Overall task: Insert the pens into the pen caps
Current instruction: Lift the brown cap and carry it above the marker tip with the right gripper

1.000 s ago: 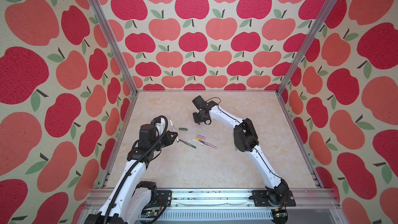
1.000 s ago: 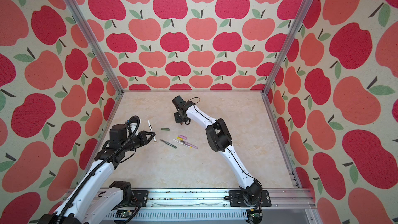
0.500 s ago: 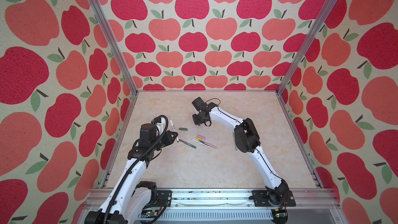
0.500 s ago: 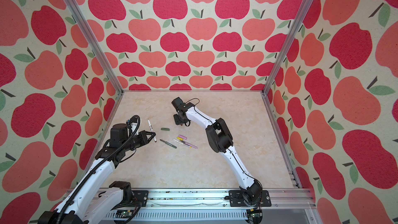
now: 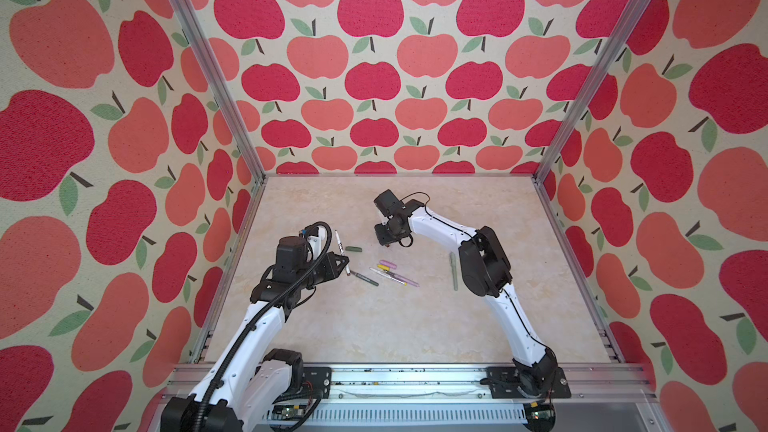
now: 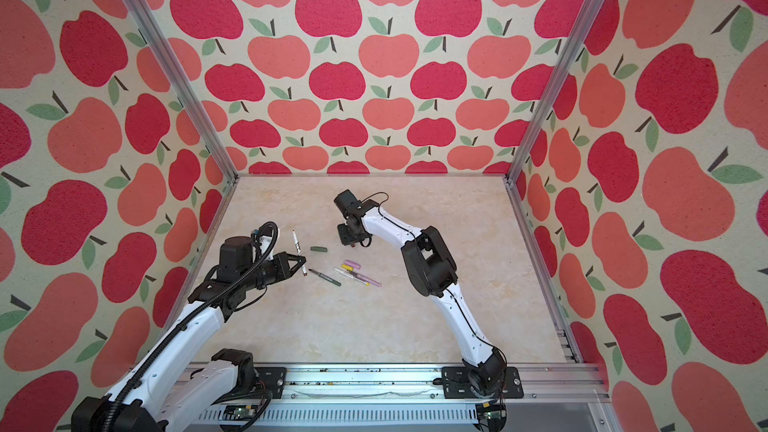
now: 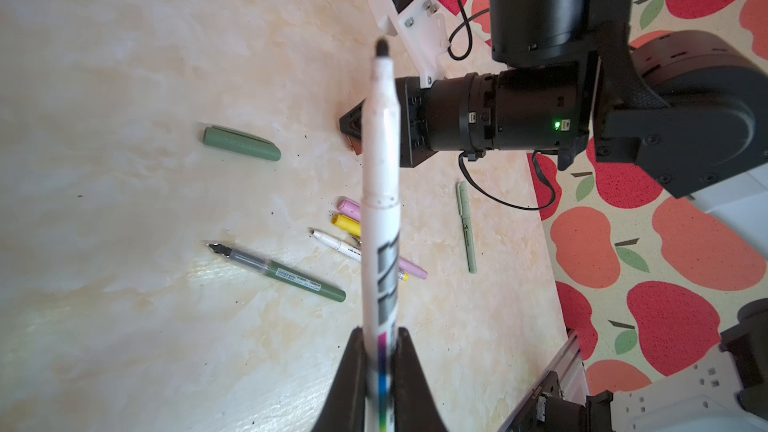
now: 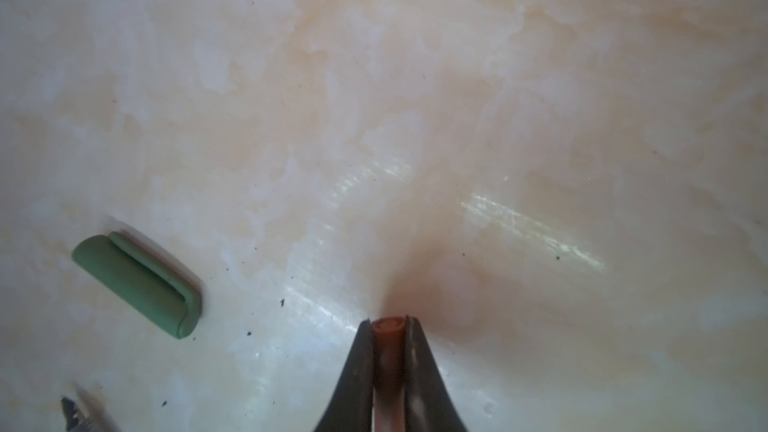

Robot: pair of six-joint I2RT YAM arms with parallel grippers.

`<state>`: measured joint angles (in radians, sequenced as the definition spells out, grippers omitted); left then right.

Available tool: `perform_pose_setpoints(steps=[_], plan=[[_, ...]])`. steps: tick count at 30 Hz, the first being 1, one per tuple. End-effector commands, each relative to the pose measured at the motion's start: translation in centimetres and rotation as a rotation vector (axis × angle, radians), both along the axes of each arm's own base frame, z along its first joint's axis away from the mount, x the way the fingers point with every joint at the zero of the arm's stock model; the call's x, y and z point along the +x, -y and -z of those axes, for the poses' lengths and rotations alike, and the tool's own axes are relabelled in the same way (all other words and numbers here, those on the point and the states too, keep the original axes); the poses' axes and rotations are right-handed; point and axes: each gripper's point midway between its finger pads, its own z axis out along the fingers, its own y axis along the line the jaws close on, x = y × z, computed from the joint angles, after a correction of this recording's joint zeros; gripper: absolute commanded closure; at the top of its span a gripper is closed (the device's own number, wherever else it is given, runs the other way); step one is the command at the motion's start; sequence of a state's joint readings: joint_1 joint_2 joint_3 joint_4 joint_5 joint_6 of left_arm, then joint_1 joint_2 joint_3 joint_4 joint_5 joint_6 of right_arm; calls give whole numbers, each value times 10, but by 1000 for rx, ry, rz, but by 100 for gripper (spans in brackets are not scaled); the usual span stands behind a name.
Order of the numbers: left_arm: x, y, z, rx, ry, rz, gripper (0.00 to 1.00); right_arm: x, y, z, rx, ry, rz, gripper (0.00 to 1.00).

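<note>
Clenching the grey-white pen [image 7: 380, 184], left fingers [image 7: 356, 361]; right fingers [image 8: 358, 367] pinching the brown cap [image 8: 388, 353].

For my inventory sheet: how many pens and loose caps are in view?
Pens: 5, grey-white pen in left gripper, dark green pen, white-yellow pen, lilac pen, sage pen, capped
Loose caps: 4, dark green cap, pink cap, yellow cap, brown cap in right gripper
Total: 9
</note>
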<state>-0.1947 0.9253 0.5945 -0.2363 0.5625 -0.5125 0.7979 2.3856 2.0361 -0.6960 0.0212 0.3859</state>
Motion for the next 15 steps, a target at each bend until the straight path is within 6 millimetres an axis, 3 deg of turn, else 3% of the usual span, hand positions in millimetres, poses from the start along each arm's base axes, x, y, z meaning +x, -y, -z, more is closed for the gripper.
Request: perform_pose_setpoints(steps=[1, 9, 15], plan=[[5, 13, -12, 24, 57, 53, 100, 14, 6, -62, 143, 62, 68, 96], [8, 47, -19, -8, 103, 163, 100, 19, 44, -124, 324, 118, 177, 97], [8, 76, -27, -34, 140, 248, 100, 14, 60, -159, 447, 133, 214, 97]])
